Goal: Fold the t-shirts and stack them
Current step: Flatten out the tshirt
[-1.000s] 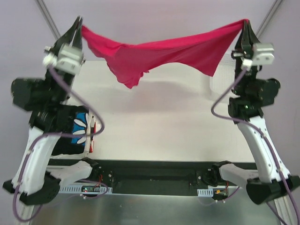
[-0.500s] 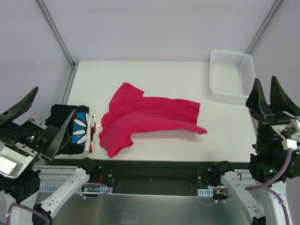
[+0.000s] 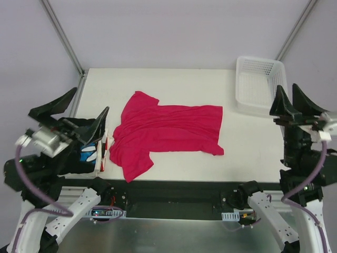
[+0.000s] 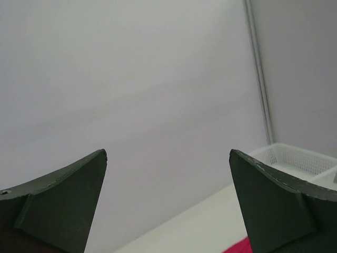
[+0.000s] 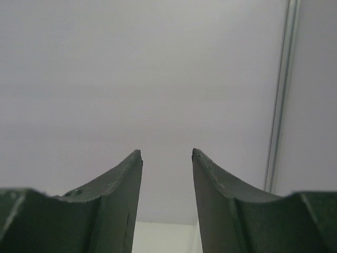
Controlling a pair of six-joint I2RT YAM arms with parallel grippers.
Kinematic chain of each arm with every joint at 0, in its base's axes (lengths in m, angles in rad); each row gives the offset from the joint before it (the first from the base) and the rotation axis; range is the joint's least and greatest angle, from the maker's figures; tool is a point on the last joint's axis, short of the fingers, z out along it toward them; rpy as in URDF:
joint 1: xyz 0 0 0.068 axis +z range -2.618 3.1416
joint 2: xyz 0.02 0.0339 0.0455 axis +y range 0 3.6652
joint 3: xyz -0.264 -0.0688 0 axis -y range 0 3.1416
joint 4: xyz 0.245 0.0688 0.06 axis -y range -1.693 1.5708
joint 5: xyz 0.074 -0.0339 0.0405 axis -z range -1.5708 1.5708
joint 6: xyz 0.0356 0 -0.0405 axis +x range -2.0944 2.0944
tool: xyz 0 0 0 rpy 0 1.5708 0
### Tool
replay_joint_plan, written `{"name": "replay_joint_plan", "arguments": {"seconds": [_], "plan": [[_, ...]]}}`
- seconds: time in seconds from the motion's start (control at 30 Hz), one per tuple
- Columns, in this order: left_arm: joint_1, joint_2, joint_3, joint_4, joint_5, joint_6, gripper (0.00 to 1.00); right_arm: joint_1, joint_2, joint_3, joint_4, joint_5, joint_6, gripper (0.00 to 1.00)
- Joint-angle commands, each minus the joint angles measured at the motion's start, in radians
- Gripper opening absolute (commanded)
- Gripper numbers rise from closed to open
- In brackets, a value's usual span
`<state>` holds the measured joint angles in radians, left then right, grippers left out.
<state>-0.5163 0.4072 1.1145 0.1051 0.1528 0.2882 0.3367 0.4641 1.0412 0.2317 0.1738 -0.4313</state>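
The crimson-pink short-sleeved cloth t-shirt (image 3: 168, 132) lies spread but rumpled in the middle of the white table (image 3: 184, 79). Its collar end points to 9 o'clock and its hem to 3 o'clock, with one sleeve reaching toward 11 o'clock and the other toward 7 o'clock. Neither arm touches it. The left gripper (image 3: 90, 100) hangs above the table's 8 o'clock corner with its jaws spread wide and empty. The right gripper (image 3: 287, 87) is raised at the 3 o'clock edge, jaws partly parted, holding nothing. At 9 o'clock of the shirt sits the folded pile topped by a black tee with blue-and-white print (image 3: 87, 150), just beside the lower sleeve. The white plastic lattice basket (image 3: 260, 87) stands at 2 o'clock. The main risk is folding over the diagonal creases and the drooped hem corner at 4 o'clock, which would likely give a crooked, lumpy fold. A reach for the 7 o'clock sleeve could also snag or nudge the neighbouring pile, and a shallow pinch might lift only the top layer.
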Motion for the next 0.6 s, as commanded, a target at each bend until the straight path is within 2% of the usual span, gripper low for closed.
{"name": "replay_joint_plan", "arguments": {"seconds": [0.0,0.17,0.27,0.43,0.57], "plan": [[0.001,0.133,-0.094,0.015,-0.146,-0.087,0.99,0.005,0.137,0.019,-0.107,0.02,0.087,0.43],[0.002,0.313,-0.162,0.018,-0.3,-0.194,0.99,0.005,0.272,0.003,-0.117,0.0,0.129,0.41],[0.007,0.436,-0.157,0.015,-0.337,-0.234,0.99,0.004,0.392,0.026,-0.161,-0.014,0.161,0.41],[0.032,0.652,-0.095,-0.03,-0.335,-0.287,0.99,-0.002,0.631,0.091,-0.271,-0.037,0.215,0.41],[0.071,0.791,-0.047,-0.094,-0.32,-0.441,0.99,-0.005,0.781,0.141,-0.342,-0.072,0.268,0.41]]}}
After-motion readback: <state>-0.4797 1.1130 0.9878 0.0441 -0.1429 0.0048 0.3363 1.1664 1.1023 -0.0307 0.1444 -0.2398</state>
